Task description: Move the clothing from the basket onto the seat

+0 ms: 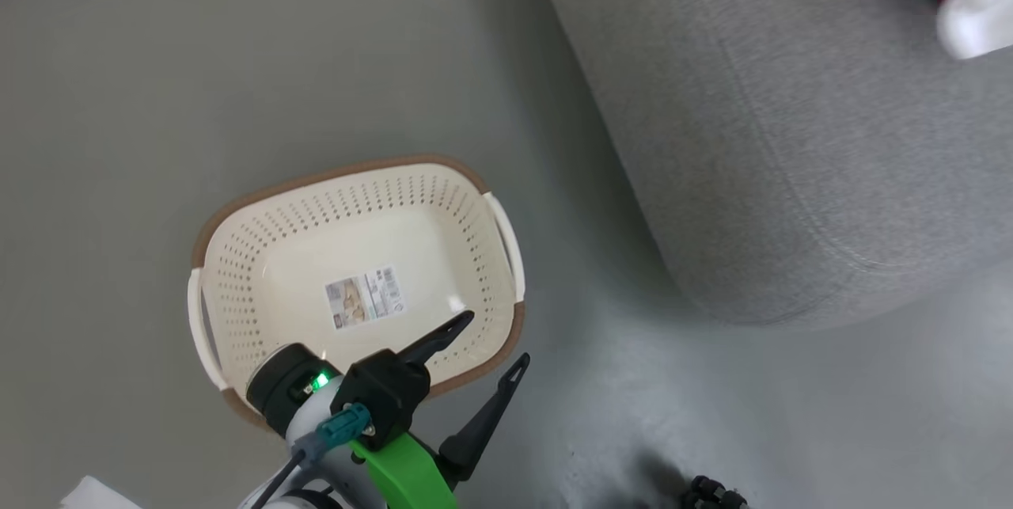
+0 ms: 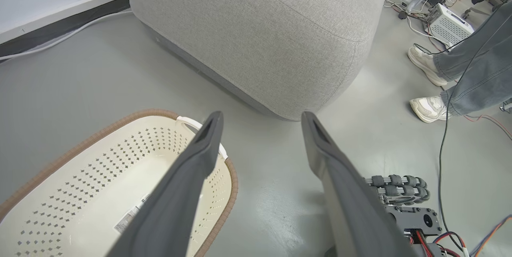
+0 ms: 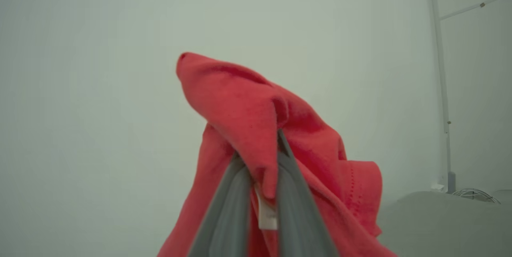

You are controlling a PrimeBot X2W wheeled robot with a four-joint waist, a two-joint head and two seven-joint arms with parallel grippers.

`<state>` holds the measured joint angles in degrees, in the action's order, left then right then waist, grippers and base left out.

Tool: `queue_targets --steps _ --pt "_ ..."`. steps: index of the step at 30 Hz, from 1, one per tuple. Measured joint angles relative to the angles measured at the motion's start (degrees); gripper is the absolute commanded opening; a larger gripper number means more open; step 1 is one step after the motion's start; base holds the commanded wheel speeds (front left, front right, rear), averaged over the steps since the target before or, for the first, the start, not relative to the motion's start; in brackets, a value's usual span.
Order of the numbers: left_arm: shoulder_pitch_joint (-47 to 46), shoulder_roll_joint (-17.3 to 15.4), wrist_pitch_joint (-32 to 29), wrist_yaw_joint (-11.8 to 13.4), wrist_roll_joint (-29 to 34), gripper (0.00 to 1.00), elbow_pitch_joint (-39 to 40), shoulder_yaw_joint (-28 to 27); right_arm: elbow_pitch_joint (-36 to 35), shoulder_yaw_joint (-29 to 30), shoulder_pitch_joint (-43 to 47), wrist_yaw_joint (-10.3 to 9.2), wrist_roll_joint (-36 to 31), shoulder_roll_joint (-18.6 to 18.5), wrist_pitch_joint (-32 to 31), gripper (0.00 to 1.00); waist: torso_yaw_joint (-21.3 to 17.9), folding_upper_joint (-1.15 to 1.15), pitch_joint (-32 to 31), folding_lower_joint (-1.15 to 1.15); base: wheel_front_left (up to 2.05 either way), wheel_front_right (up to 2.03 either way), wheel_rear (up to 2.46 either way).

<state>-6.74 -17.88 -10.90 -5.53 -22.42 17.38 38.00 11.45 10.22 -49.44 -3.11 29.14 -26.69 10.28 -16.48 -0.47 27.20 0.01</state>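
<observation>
clothing (image 3: 248, 121): a red garment, pinched between the fingers of the right gripper (image 3: 260, 157). It drapes down on both sides of them, and a small white label (image 3: 267, 213) hangs between them. In the head view red cloth is at the far right, over the seat (image 1: 791, 137); if it touches the seat I cannot tell.
right fingers: narrow, closed on the clothing, in front of a pale wall (image 3: 80, 89).
basket (image 1: 332, 171): stands on the grey floor (image 1: 119, 97), left of the seat and apart from it; a sticker (image 1: 364, 297) lies on its cream bottom.
left gripper (image 1: 495, 339): fingers spread wide and holding nothing, over the near right rim of the basket.
person (image 2: 460, 73): grey trouser legs and two pale shoes on the floor, near the seat's rounded corner.
</observation>
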Motion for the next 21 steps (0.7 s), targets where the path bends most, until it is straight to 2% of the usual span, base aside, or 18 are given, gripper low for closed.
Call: queue_targets --steps 4,7,10,16,21 --pt "-0.06 -0.63 -0.14 -0.01 0.01 1.00 2.14 -0.45 0.47 4.22 -5.91 -0.73 -0.55 -6.38 -1.07 0.00 2.16 0.00 3.24 0.00 0.00 0.00 0.00" --pt "-0.07 -1.45 -0.13 0.13 0.03 1.00 3.94 -1.98 1.55 6.06 -9.20 -1.13 0.01 -8.38 -1.87 0.00 3.38 0.00 5.85 0.00 0.00 0.00 0.00" --pt "-0.07 -2.81 -0.21 1.02 0.85 1.00 5.56 -3.66 3.21 5.70 -10.03 -1.10 0.12 -8.61 -2.32 0.00 4.10 0.00 8.58 0.00 0.00 0.00 0.00" --pt "-0.08 -5.06 -1.75 1.57 2.42 1.00 8.57 -5.56 7.17 4.74 -10.20 -1.02 1.72 -6.01 -1.66 0.00 4.20 0.00 13.93 0.00 0.00 0.00 0.00" --pt "-0.35 -6.23 -1.92 1.59 2.61 1.00 9.48 -6.77 13.12 2.37 -8.43 -0.96 2.92 1.72 1.15 0.00 3.34 0.00 17.97 0.00 0.00 0.00 0.00"
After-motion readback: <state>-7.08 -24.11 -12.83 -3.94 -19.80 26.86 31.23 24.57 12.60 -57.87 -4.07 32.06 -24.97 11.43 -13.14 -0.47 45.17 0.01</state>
